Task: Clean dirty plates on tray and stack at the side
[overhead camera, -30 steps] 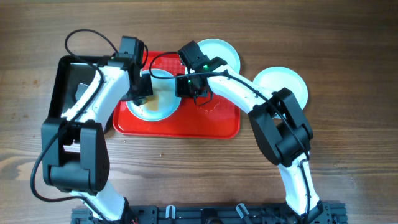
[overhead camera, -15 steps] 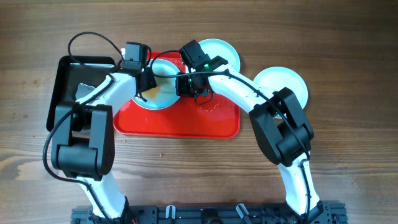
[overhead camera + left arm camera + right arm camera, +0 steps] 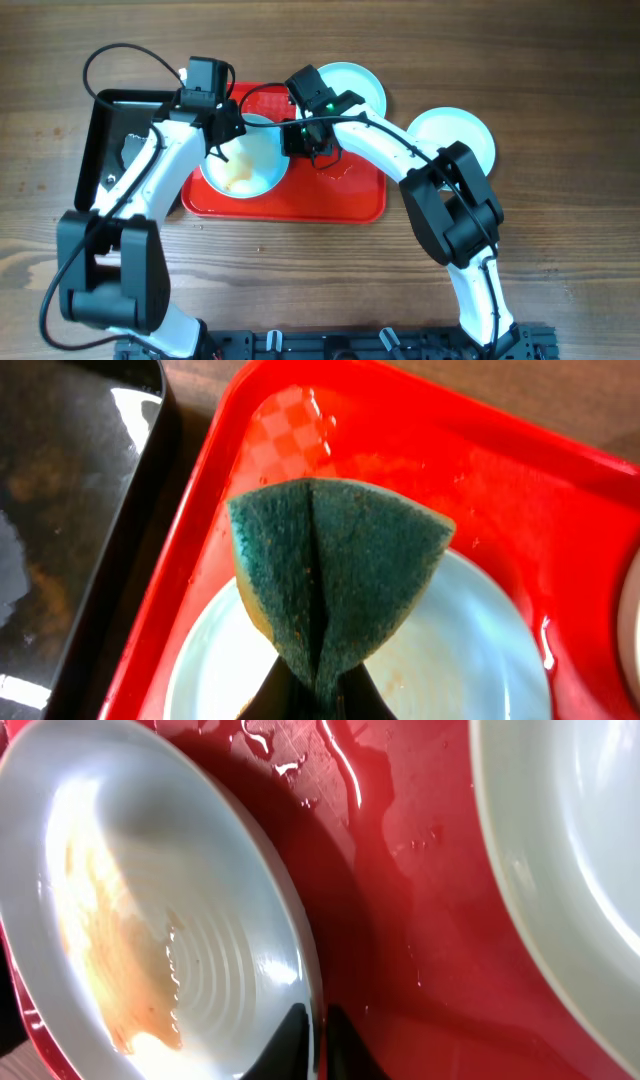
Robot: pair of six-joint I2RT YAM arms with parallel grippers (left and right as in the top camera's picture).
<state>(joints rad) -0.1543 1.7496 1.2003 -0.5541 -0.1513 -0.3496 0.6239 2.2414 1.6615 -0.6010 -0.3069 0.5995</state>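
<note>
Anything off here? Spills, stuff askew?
Liquid is pooled on the red tray beside the smeared plate, which carries orange residue. A second plate overhangs the tray's far rim, partly off it.

Brown wood-grain tabletop [image 3: 560,60], soft even light, source unclear

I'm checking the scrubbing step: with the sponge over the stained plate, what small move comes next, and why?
Probably lift the left claw and its green sponge away to the left, off the plate; the sponge is already rising, and the right claw pinches the rim.
</note>
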